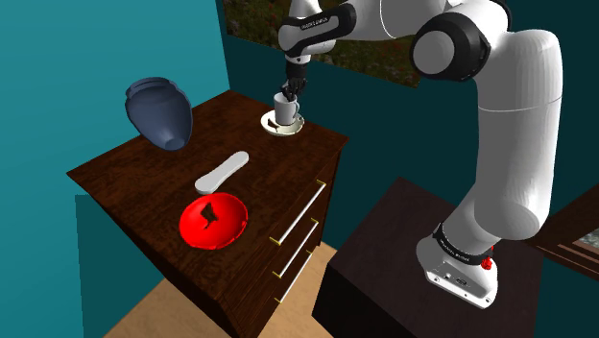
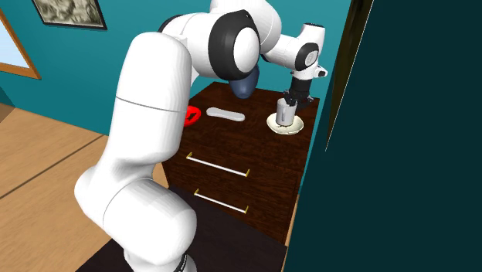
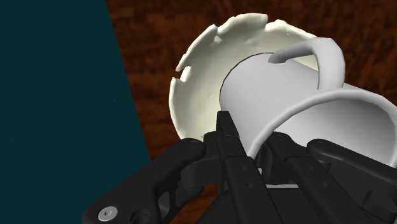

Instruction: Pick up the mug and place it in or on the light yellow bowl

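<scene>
A white mug (image 1: pixel 286 111) stands upright in the pale, cream bowl (image 1: pixel 268 123) at the far corner of the dark wooden dresser. My gripper (image 1: pixel 291 94) comes down from above and is shut on the mug's rim. In the wrist view one finger (image 3: pixel 226 129) lies against the outside of the mug (image 3: pixel 286 105), whose handle curves over its side, and the bowl (image 3: pixel 200 83) lies under it. From the second exterior view the mug (image 2: pixel 286 113) sits in the bowl (image 2: pixel 298 128) below the gripper (image 2: pixel 294 101). I cannot tell whether the mug rests on the bowl or hangs just above it.
On the dresser top (image 1: pixel 144 178) also stand a dark blue vase (image 1: pixel 159 112), a white elongated dish (image 1: pixel 222 172) and a red bowl (image 1: pixel 213 220). A teal wall (image 3: pixel 57 95) rises close beside the cream bowl. The dresser's drawers (image 1: pixel 302 226) face my stand.
</scene>
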Robot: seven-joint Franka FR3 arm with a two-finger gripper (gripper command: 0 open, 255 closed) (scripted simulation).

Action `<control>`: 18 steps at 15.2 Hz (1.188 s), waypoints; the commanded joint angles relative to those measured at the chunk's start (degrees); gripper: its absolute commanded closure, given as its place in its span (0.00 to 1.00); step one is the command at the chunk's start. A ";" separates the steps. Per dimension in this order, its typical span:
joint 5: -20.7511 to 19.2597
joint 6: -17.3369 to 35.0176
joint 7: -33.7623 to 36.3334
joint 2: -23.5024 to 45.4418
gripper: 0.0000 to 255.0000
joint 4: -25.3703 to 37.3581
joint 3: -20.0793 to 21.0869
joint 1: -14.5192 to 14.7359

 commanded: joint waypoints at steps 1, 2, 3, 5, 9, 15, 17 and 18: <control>0.00 0.01 0.00 -0.01 1.00 0.01 0.00 0.00; 0.00 0.01 0.00 -0.01 0.00 0.01 0.00 0.00; 0.00 0.01 0.00 0.00 0.00 0.01 0.00 0.00; 0.00 0.01 0.00 0.00 0.00 0.01 0.00 0.00; -0.35 -3.08 0.24 -1.38 0.00 1.75 -0.22 -0.08; -0.62 -5.97 0.44 -2.38 0.00 3.65 -0.38 -0.19; -0.62 -5.97 0.44 -2.38 0.00 3.65 -0.38 -0.19; -0.62 -5.97 0.44 -2.38 0.00 3.65 -0.38 -0.19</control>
